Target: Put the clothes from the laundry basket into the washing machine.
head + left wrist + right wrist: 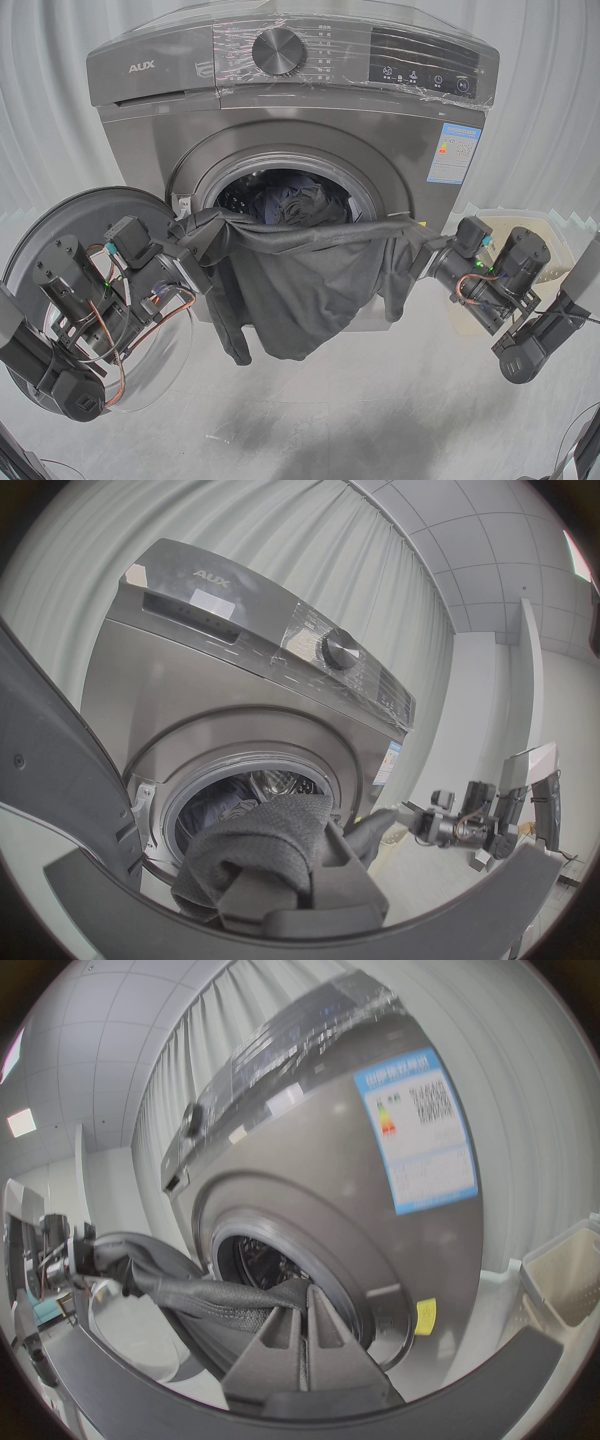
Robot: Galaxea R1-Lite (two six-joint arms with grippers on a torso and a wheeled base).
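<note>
Both hands clamp one dark garment [300,275], its long axis taut crosswise just before the drum opening [284,194]; left hand [184,240] left of it, right hand [424,245] right, equally near. Bulk hangs below; inward push likely next.

Pale curtain [550,125], grey floor [387,400], ceiling [500,542], perhaps lamp [22,1122]

Three cameras, one washing machine [294,125]
The head view looks forward and down at its front from close by. The left wrist view sits low at the near left, facing right and upward; the right wrist view mirrors it. All share the drum opening [294,162] and the dark garment [300,275].
</note>
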